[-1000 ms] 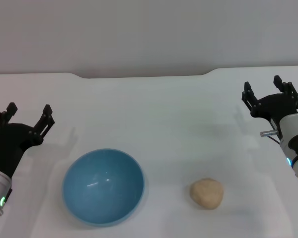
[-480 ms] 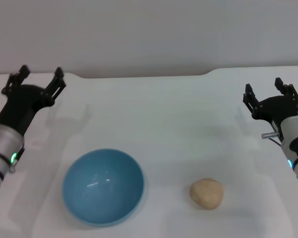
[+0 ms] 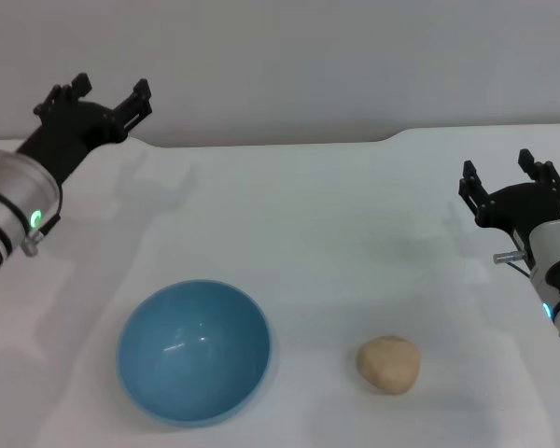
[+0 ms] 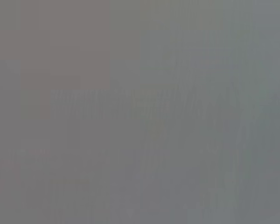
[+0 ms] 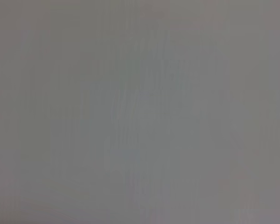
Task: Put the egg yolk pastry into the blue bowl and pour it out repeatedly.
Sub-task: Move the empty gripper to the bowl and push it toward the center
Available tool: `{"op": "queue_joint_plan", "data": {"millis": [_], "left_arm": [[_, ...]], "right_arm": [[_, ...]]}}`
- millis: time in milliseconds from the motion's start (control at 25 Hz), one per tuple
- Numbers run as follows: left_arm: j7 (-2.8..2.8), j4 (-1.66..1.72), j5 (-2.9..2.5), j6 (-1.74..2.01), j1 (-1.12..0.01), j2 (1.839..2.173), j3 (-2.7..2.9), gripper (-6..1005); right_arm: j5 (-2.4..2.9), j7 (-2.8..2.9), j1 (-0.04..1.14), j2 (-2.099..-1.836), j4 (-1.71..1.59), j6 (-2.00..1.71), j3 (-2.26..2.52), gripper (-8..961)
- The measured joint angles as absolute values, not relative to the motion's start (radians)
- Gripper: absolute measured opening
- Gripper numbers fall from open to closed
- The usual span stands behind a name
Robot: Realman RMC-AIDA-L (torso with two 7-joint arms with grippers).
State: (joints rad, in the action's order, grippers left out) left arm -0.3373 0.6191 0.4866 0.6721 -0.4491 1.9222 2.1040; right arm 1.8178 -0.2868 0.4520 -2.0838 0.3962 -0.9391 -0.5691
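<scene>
In the head view the blue bowl (image 3: pixel 194 339) stands upright and empty on the white table, near the front left. To its right the egg yolk pastry (image 3: pixel 389 363), a pale tan ball, lies on the table. My left gripper (image 3: pixel 98 94) is raised high at the far left, well behind the bowl, open and holding nothing. At the right edge my right gripper (image 3: pixel 515 179) hovers open and empty, behind and to the right of the pastry. Both wrist views show only flat grey.
The white table (image 3: pixel 308 233) ends at a back edge against a plain grey wall (image 3: pixel 308 65). Nothing else lies on it besides the bowl and pastry.
My left arm has risen and swung back and inward, from beside the bowl to the far left corner. The right gripper, bowl and pastry have barely moved.
</scene>
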Motion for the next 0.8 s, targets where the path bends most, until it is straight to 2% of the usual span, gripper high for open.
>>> {"op": "queue_joint_plan", "data": {"millis": [200,280,520,640,800], "left_arm": [[-0.339,0.899,0.295,0.366,-0.359,1.904,1.941,859],[-0.333,1.075,0.211,0.172,-0.304,1.912,1.878,859],[-0.326,1.227,0.144,-0.015,-0.255,1.927,1.854,859],[-0.309,1.348,0.142,-0.24,-0.235,1.93,1.857,859],[-0.216,1.456,0.152,-0.489,-0.232,1.964,1.833,859]], "right_arm": [[1.818,-0.287,0.451,-2.083,0.396,-0.938,-0.569,695],[1.818,-0.287,0.451,-2.083,0.396,-0.938,-0.569,695],[1.818,-0.287,0.451,-2.083,0.396,-0.937,-0.569,695],[1.818,-0.287,0.451,-2.083,0.396,-0.937,-0.569,695],[1.818,-0.287,0.451,-2.084,0.396,-0.937,-0.569,695]]}}
